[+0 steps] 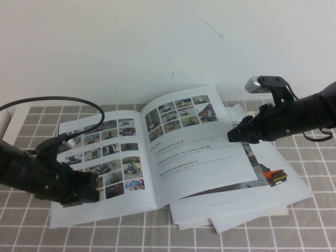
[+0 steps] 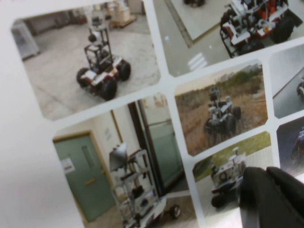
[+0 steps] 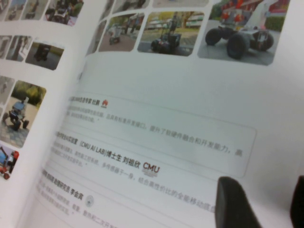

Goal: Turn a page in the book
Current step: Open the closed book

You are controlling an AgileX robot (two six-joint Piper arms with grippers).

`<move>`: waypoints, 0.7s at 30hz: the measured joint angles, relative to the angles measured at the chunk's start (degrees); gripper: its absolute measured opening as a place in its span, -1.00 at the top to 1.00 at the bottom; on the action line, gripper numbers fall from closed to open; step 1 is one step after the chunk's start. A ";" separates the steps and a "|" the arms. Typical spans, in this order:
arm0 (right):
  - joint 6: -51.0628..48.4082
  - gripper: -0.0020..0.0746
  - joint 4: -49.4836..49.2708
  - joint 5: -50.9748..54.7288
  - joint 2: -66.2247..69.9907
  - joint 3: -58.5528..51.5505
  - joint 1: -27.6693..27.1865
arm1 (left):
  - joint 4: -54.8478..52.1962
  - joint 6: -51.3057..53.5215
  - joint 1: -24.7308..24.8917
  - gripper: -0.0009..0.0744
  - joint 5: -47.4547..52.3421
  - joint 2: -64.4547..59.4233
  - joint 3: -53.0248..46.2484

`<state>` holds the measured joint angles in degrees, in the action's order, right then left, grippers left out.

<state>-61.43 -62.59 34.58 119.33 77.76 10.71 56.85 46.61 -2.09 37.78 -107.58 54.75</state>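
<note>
The book (image 1: 131, 157) lies open on the checked cloth. Its left leaf (image 2: 142, 95) is filled with photo grids. The page (image 1: 199, 152), with small photos above black text lines (image 3: 156, 142), forms the right side; its outer part arches a little off the sheets below. My right gripper (image 1: 231, 135) hovers at the page's outer edge, open, its fingers (image 3: 232, 204) apart with only page surface showing between them. My left gripper (image 1: 86, 191) sits shut on the lower outer part of the left leaf, its dark tips (image 2: 273, 199) against a photo.
Loose white sheets with an orange vehicle picture (image 1: 273, 176) stick out from under the book on the right. A black cable (image 1: 52, 98) loops over the left arm. A white wall rises behind the grey checked cloth (image 1: 294, 226).
</note>
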 joint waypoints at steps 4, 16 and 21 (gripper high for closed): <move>0.00 0.25 0.00 0.00 0.00 0.00 0.00 | 0.00 0.00 0.00 0.99 0.00 0.00 0.00; -0.11 0.25 -0.41 -0.25 0.39 0.00 0.00 | 0.00 0.00 0.00 0.99 0.00 0.00 0.00; -0.11 0.25 -0.94 0.36 2.63 0.00 0.00 | 0.00 0.00 0.00 0.99 0.00 0.00 0.00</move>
<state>-61.54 -63.53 34.94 121.96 77.76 10.71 56.85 46.61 -2.09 37.78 -107.58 54.75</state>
